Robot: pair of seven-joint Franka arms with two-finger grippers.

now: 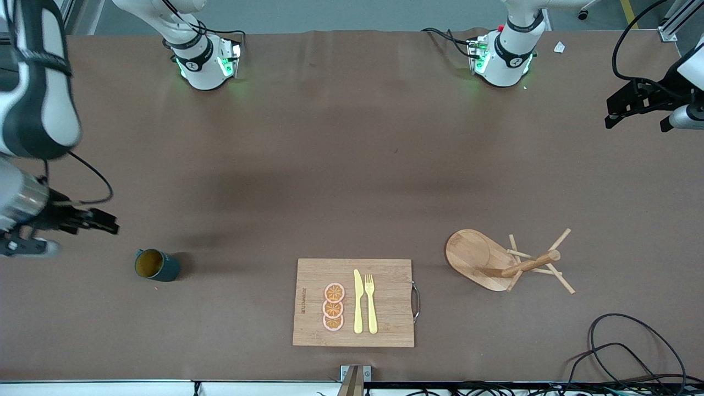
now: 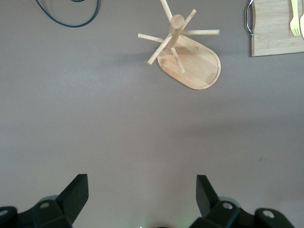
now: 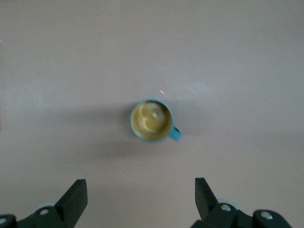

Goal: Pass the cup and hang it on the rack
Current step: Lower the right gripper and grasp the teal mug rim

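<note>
**Nothing grasped yet: cup and rack both untouched**

Front view: the cup (image 1: 157, 265) is standing upright on the table, well apart from the board (image 1: 353, 302), toward the right arm's end. The rack (image 1: 498, 263) is standing near the board, toward the left arm's end, with no cup on its pegs. The right gripper (image 1: 102, 223) is hovering over bare table near the cup, holding nothing. The left gripper (image 1: 632, 107) is waiting high over the table's edge, well apart from the rack; its fingers are standing wide open.

Left wrist view: the left gripper (image 2: 141, 190) is spread wide and empty, looking down on the rack (image 2: 194, 59).

Right wrist view: the right gripper (image 3: 141, 192) is spread wide and empty; the cup (image 3: 152, 120) is sitting apart from its fingers.

Judgement: pick-up, hand-over and hanging are all remaining.
</note>
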